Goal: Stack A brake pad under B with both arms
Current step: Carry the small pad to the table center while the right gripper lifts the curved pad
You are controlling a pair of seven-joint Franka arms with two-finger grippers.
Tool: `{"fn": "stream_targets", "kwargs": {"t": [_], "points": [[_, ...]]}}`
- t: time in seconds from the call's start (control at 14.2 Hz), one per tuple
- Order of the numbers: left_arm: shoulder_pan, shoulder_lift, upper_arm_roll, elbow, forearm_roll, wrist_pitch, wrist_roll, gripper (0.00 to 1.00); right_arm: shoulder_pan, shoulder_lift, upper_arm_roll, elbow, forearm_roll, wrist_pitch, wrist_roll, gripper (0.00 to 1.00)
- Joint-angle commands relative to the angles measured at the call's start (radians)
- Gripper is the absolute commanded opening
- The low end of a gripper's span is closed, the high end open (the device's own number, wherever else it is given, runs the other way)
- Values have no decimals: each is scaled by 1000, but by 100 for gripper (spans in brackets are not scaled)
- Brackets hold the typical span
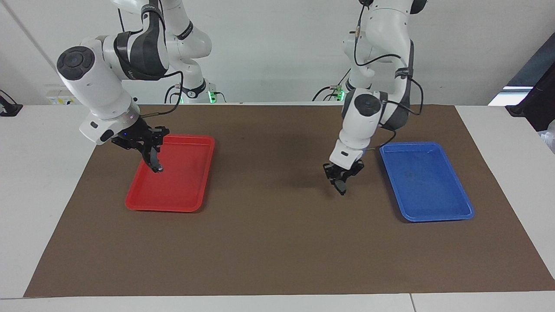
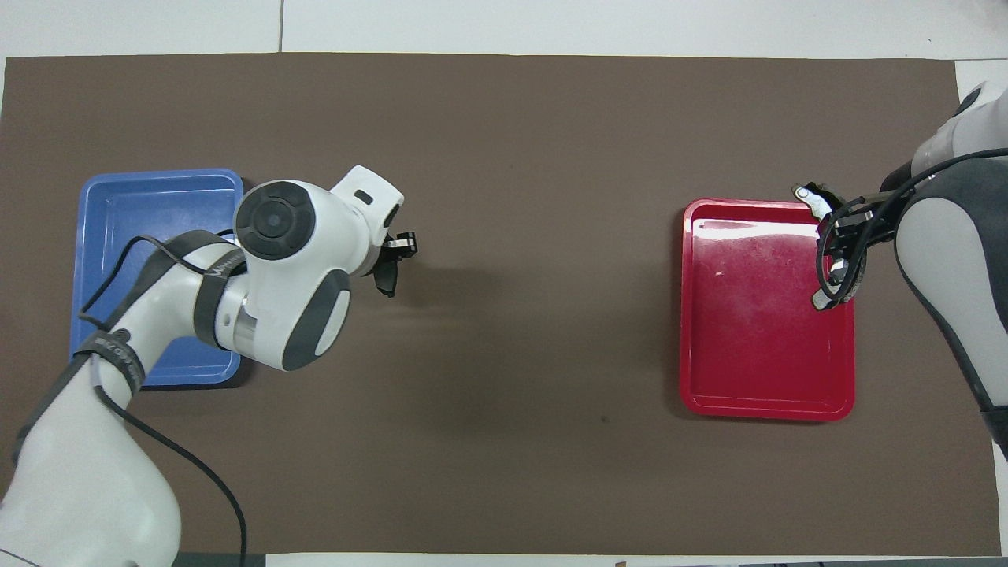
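My left gripper point(image 1: 339, 177) hangs over the brown mat beside the blue tray point(image 1: 451, 212). It is shut on A brake pad point(image 1: 341, 186), a short dark piece that sticks out below the fingers; the pad also shows in the overhead view point(image 2: 386, 281) under the left gripper point(image 2: 394, 256). My right gripper point(image 1: 149, 149) is over the red tray point(image 1: 173, 203), at the tray's end farther from the robots. It is shut on B point(image 1: 157, 166), a thin curved black pad with a light grey tip. In the overhead view the right gripper point(image 2: 841, 236) holds B point(image 2: 824, 301) over the red tray point(image 2: 756, 402).
Both trays are bare inside; the blue tray also shows in the overhead view point(image 2: 110, 236). The brown mat point(image 1: 277, 242) covers most of the white table. Cables trail from both arms.
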Motion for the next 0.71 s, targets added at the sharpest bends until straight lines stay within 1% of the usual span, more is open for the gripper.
{"fn": "stream_targets", "kwargs": {"t": [0.0, 0.07, 0.21, 0.35, 0.42, 0.56, 0.64], "points": [[-41, 68, 21, 65, 0, 17, -57, 0, -5, 1, 4, 15, 5, -18, -29, 2], [-56, 68, 21, 65, 2, 17, -58, 0, -5, 2, 4, 15, 5, -16, -29, 2], [-81, 81, 21, 54, 3, 25, -53, 5, -5, 1, 4, 14, 5, -16, -29, 2], [-79, 81, 20, 46, 3, 30, -45, 15, -5, 1, 4, 14, 7, -16, -29, 2], [-79, 79, 20, 42, 3, 28, -44, 28, -5, 1, 4, 14, 7, -16, -29, 2], [-79, 79, 20, 40, 3, 30, -35, 85, -5, 1, 4, 12, 7, -16, -29, 2], [-79, 79, 20, 42, 3, 30, 0, 98, -5, 1, 4, 12, 7, -15, -29, 2]]}}
